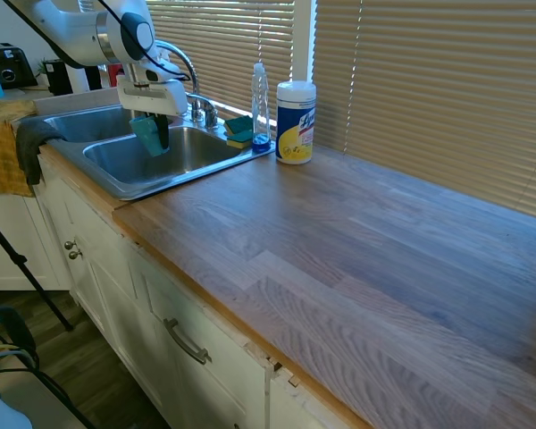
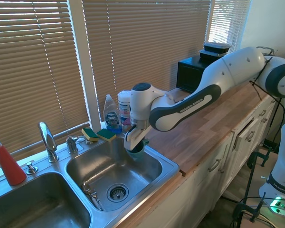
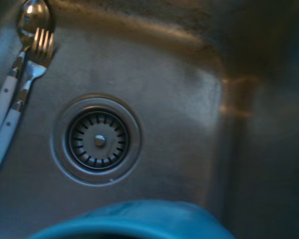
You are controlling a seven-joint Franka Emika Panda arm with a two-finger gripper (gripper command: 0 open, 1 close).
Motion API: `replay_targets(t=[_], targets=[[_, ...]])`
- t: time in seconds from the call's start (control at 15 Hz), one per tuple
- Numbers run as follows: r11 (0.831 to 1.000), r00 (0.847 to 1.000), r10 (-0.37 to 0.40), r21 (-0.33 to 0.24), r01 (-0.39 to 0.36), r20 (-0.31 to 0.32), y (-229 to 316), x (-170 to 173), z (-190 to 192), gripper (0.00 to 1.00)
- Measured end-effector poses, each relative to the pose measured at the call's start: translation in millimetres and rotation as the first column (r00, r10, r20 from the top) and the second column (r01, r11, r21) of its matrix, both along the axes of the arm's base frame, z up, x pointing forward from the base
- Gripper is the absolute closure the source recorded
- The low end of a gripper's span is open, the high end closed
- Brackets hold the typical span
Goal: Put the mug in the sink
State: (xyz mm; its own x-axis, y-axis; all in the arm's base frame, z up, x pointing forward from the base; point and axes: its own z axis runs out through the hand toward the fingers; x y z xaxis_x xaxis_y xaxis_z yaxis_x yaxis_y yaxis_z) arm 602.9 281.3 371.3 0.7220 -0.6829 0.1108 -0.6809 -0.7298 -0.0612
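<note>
While the white arm's jaws [image 1: 150, 132] clamp the small teal-blue matte mug [image 1: 147, 135], tilted, it hangs above the stainless steel double-basin sink [image 2: 152, 178], over the basin with the round drain [image 3: 98, 141] and white-handled fork [image 3: 21, 97].

Teal mug [image 1: 148, 135], grey steel sink [image 1: 174, 176]

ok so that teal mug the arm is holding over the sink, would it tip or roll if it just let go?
Probably it would tip: the mug hangs tilted in the end effector, above the basin floor of the sink. Its tapered round shape suggests it might roll in a curve. It looks rigid, so likely a clatter near the fork.
</note>
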Motion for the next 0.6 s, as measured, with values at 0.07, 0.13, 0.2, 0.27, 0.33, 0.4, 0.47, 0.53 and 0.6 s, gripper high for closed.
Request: replay_targets(t=[0.07, 0.13, 0.2, 0.27, 0.33, 0.4, 0.47, 0.53, 0.6], targets=[[1.0, 1.0, -0.004, 0.007, 0.004, -0.005, 13.4, 9.4, -11.6, 1.0], [1.0, 1.0, -0.01, 0.015, 0.01, -0.007, 24.1, 20.4, -24.0, 1.0], [0.999, 1.0, -0.021, 0.026, 0.021, -0.01, 31.7, 31.4, -36.1, 1.0], [0.999, 0.999, -0.033, 0.039, 0.034, -0.014, 35.9, 43.0, -47.7, 1.0], [0.997, 0.999, -0.047, 0.054, 0.048, -0.019, 38.0, 54.2, -58.7, 1.0], [0.996, 0.998, -0.057, 0.063, 0.058, -0.021, 39.9, 64.8, -71.0, 1.0], [0.996, 0.998, -0.065, 0.068, 0.066, -0.023, 41.2, 74.4, -84.0, 1.0], [0.995, 0.997, -0.071, 0.073, 0.073, -0.024, 43.1, 82.7, -96.7, 1.0], [0.994, 0.997, -0.076, 0.077, 0.078, -0.027, 45.7, 89.9, -111.1, 1.0]])
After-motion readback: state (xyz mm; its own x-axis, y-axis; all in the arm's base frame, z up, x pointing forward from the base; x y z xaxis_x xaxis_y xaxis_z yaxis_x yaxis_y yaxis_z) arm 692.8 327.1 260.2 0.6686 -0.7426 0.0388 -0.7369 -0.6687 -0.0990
